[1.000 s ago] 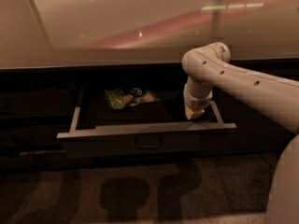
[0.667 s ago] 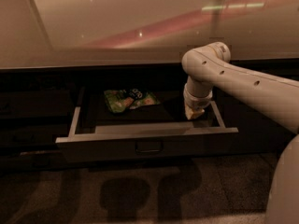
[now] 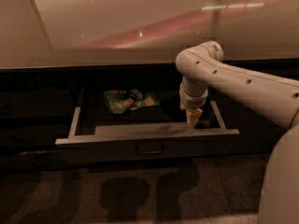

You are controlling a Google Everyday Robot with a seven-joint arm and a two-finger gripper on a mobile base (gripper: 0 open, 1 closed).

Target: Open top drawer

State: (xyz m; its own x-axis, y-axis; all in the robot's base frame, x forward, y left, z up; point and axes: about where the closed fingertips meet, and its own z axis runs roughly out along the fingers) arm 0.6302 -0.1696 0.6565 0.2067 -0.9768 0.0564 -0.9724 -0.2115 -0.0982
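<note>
The top drawer (image 3: pixel 107 149) stands pulled out below the counter, its dark front facing me with a small loop handle (image 3: pixel 149 148) at the centre and pale rims along both sides. A green snack bag (image 3: pixel 130 100) lies on its floor toward the back. My gripper (image 3: pixel 193 117) hangs at the end of the white arm, pointing down inside the drawer's right part, just behind the front panel.
A pale countertop (image 3: pixel 117 27) runs across above the drawer. Dark cabinet fronts (image 3: pixel 32 106) flank the drawer on the left. The white arm (image 3: pixel 252 90) reaches in from the right, and the robot's body (image 3: pixel 280 181) fills the lower right corner.
The drawer front has come slightly further out toward me. The arm and gripper have stayed nearly in place.
</note>
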